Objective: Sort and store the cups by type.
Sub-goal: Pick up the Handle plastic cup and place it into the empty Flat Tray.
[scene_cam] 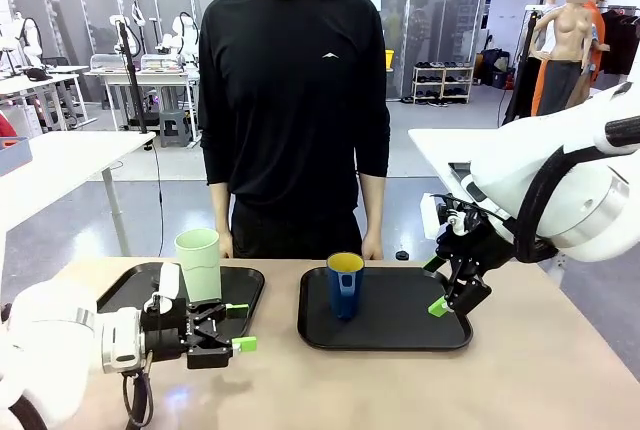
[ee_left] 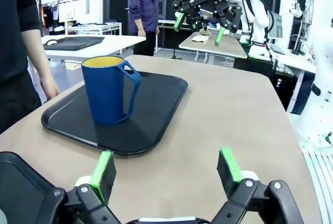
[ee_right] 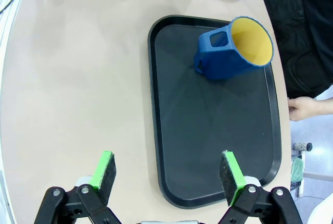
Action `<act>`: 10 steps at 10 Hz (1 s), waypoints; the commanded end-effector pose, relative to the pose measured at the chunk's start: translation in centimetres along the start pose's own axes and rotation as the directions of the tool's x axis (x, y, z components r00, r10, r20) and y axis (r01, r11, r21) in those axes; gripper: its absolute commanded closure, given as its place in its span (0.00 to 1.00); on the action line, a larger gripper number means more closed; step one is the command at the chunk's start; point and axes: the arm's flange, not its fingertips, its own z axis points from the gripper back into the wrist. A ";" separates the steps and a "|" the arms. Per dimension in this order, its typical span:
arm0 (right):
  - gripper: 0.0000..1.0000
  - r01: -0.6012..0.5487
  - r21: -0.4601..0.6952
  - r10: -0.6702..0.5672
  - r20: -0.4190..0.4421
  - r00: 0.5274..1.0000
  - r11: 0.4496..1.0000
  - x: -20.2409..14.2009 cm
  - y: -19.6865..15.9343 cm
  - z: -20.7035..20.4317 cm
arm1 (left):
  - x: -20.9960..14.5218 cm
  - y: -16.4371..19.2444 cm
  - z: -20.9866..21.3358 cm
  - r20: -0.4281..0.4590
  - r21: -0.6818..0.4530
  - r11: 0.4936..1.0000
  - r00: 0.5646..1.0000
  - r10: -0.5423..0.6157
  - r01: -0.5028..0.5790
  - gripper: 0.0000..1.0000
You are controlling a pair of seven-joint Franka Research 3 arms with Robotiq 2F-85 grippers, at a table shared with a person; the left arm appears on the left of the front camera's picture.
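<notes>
A tall mint-green tumbler (scene_cam: 199, 263) stands upright on the left black tray (scene_cam: 120, 290). The dark blue mug (scene_cam: 345, 285) with a yellow inside stands upright on the left part of the right black tray (scene_cam: 400, 325). My left gripper (scene_cam: 238, 325) is open and empty, low over the table by the left tray's front right corner, pointing toward the mug (ee_left: 107, 89). In its wrist view the left gripper (ee_left: 166, 168) shows wide-open jaws. My right gripper (scene_cam: 437, 287) hangs open over the right tray's right edge, tilted down at the mug (ee_right: 234, 49). The right gripper (ee_right: 169, 174) holds nothing.
A person stands at the far side of the table, with a hand (ee_right: 302, 107) resting near the table's edge behind the right tray (ee_right: 216, 130). Bare tabletop (scene_cam: 400, 390) lies in front of both trays and between them.
</notes>
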 end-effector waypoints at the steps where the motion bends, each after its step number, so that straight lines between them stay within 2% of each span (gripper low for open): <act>1: 0.00 0.004 -0.007 -0.004 -0.012 1.000 1.000 -0.1 0.0 0.0 | -0.3 -0.1 -0.3 -0.009 0.005 1.000 1.000 -0.006 0.006 0.00; 10: 0.00 0.004 -0.007 -0.004 -0.012 1.000 1.000 -0.1 0.0 0.0 | -0.3 -0.1 -0.3 -0.009 0.005 1.000 1.000 -0.006 0.006 0.00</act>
